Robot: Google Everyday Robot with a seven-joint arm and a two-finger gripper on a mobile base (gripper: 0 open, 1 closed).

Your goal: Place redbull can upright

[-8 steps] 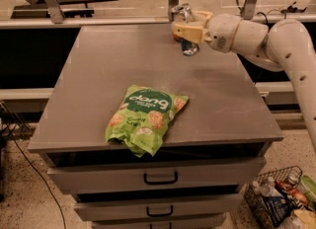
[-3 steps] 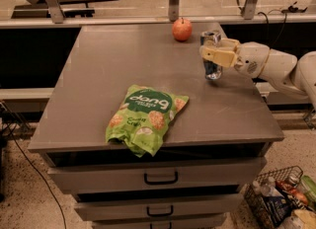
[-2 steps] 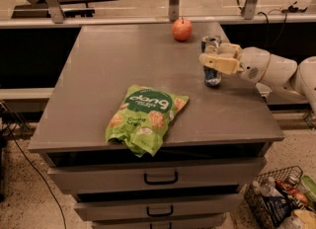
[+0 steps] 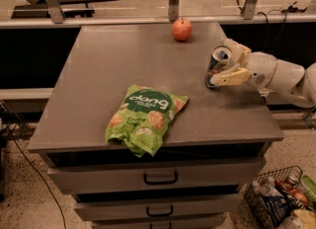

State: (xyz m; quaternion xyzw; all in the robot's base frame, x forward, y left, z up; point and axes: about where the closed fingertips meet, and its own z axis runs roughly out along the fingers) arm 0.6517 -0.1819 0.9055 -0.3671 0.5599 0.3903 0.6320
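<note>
The redbull can [image 4: 217,67], slim, silver and blue, stands on the right side of the grey tabletop [image 4: 113,75], its top leaning slightly toward the camera and its base touching the surface. My gripper [image 4: 228,64] reaches in from the right on a white arm. Its cream fingers [image 4: 230,77] lie on either side of the can, one behind near the top and one in front near the base.
A red apple [image 4: 181,29] sits at the table's far edge, behind and left of the can. A green snack bag [image 4: 145,117] lies near the front edge. Drawers run below the tabletop. A wire basket [image 4: 279,201] of items stands on the floor at lower right.
The gripper carried the can from beside the apple at the back down toward the right front, then lowered it until its base reached the tabletop.
</note>
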